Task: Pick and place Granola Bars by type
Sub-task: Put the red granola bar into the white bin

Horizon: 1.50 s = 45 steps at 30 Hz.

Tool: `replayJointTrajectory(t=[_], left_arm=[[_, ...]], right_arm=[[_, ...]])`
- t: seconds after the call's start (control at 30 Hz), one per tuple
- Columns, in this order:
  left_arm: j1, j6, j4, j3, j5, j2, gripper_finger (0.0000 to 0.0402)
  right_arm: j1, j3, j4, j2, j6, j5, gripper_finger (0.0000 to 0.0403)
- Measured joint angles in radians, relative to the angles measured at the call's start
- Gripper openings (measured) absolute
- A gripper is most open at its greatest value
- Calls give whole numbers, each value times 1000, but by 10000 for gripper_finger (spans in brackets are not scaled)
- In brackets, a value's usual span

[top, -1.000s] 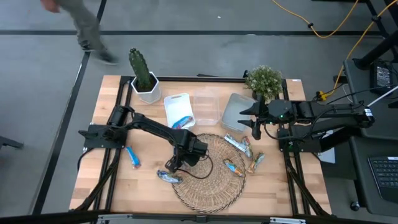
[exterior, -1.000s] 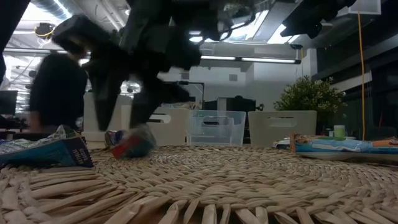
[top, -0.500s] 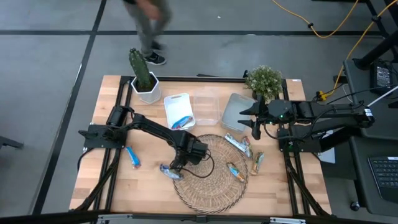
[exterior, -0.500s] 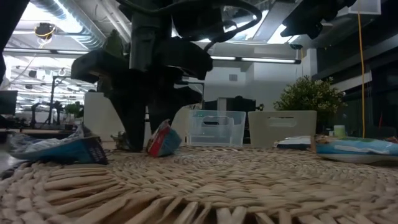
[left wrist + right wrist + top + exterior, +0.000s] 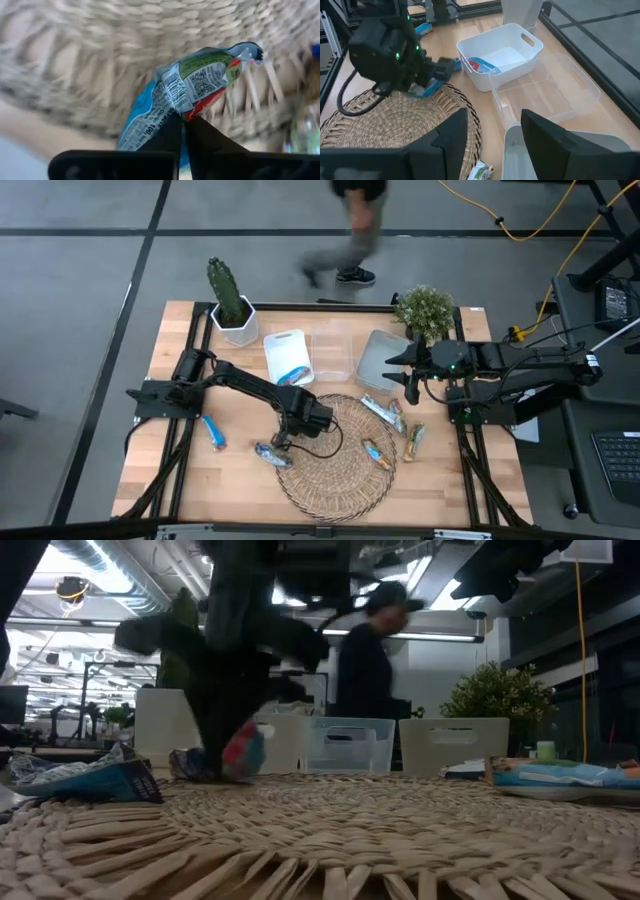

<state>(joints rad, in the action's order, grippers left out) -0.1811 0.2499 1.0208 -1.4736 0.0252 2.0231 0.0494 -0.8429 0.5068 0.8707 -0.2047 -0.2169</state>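
Note:
My left gripper [image 5: 283,442] is at the left rim of the round woven mat [image 5: 335,480], shut on a blue granola bar [image 5: 190,87]. The bar also shows in the low view [image 5: 243,750]. A second blue bar [image 5: 270,455] lies beside the gripper on the mat's rim, and a third [image 5: 212,430] lies on the table to the left. One blue bar [image 5: 292,375] lies in the white tub [image 5: 272,345]. Four bars [image 5: 383,412] [image 5: 376,452] [image 5: 413,440] lie at the mat's right side. My right gripper [image 5: 492,140] is open above the grey tub [image 5: 375,365]. My left gripper pinches the blue bar's wrapper at its long edge [image 5: 186,114], about midway along, between its two shut fingers. The fingers come from above, pointing down. The bar hangs tilted below them, low over the mat's left rim. Whether its lower end touches the mat I cannot tell.
A clear tub [image 5: 333,350] stands between the white and grey tubs. A potted cactus [image 5: 230,305] and a leafy plant [image 5: 425,310] stand at the far edge. A person [image 5: 355,230] walks past beyond the table's far side.
My left gripper has turned a little and just shut on the blue bar at the mat's left rim. The person has walked from left to right behind the table.

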Motion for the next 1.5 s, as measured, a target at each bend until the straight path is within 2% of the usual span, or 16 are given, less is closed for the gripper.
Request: replayJointTrajectory(t=[0.17, 0.37, 0.57, 0.7, 0.8, 0.97, 1.07, 1.13, 1.27, 1.37, 1.5], left_arm=[[14, 49, 168, -127, -53, -51, 3], [52, 30, 234, -372, -73, -162, 2], [66, -75, 288, -620, -245, -358, 2], [66, -169, 287, -643, -313, -505, 2], [62, -250, 291, -642, -346, -569, 2], [57, -313, 292, -642, -427, -606, 2], [159, -278, 273, -640, -475, -605, 3], [276, -241, 249, -641, -433, -601, 3], [494, -211, 236, -641, -240, -567, 2], [578, -199, 237, -640, -156, -540, 3], [626, -177, 271, -638, -58, -490, 3]], right_arm=[[0, 0, -1, 0, 1, 0, 187], [0, 0, 0, 6, 2, 0, 187], [0, 0, -2, 33, 3, 0, 187], [0, 1, -9, 53, 3, 0, 187], [0, 1, -27, 53, 7, 0, 187], [0, 1, -93, 48, 79, -1, 187], [0, 1, -126, 48, 118, -1, 187], [0, 1, -154, 48, 147, -1, 187], [0, 0, -180, 48, 211, -1, 187], [0, 0, -182, 48, 216, -2, 187], [0, 0, -182, 48, 213, -2, 187]])
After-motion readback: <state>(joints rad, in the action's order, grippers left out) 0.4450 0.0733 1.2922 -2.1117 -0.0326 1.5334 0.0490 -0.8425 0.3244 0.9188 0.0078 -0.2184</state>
